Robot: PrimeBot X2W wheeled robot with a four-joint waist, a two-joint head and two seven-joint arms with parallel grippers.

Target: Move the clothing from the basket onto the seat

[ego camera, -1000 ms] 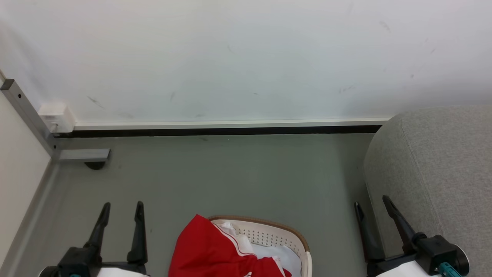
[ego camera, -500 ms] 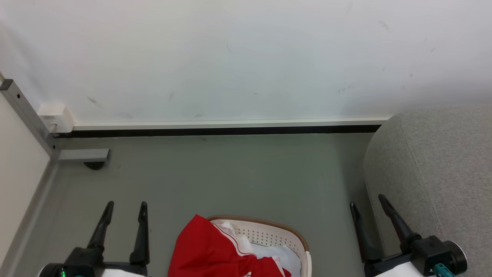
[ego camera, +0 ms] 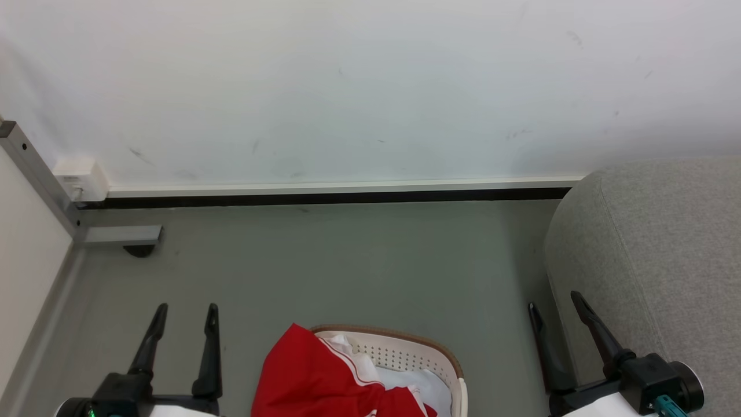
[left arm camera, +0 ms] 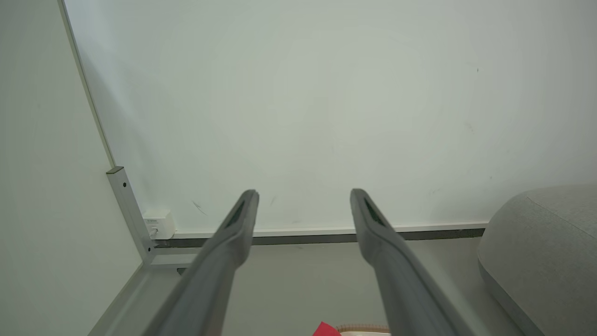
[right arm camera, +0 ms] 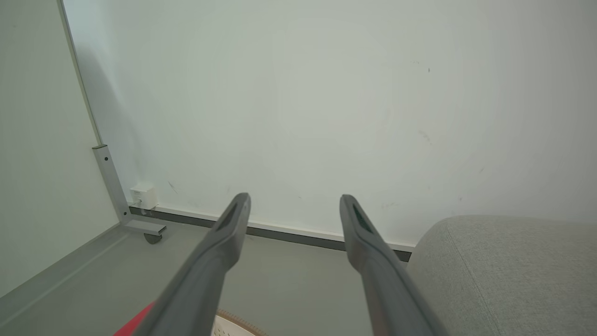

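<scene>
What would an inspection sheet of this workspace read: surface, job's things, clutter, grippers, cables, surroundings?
Surface: grey floor, running up to the wall.
Job's things: red clothing heaped in the basket and spilling over its left rim; grey seat to the right, with no garment on the part in view.
Clutter: white fabric in the basket beside the red; cannot tell if it is a separate piece.
Grippers: left gripper open and empty, left of the basket; right gripper open and empty, beside the seat's edge.
Cables: nothing seen.
Surroundings: white wall with faint scuffs; small white box at its base; metal frame foot at the left.
</scene>
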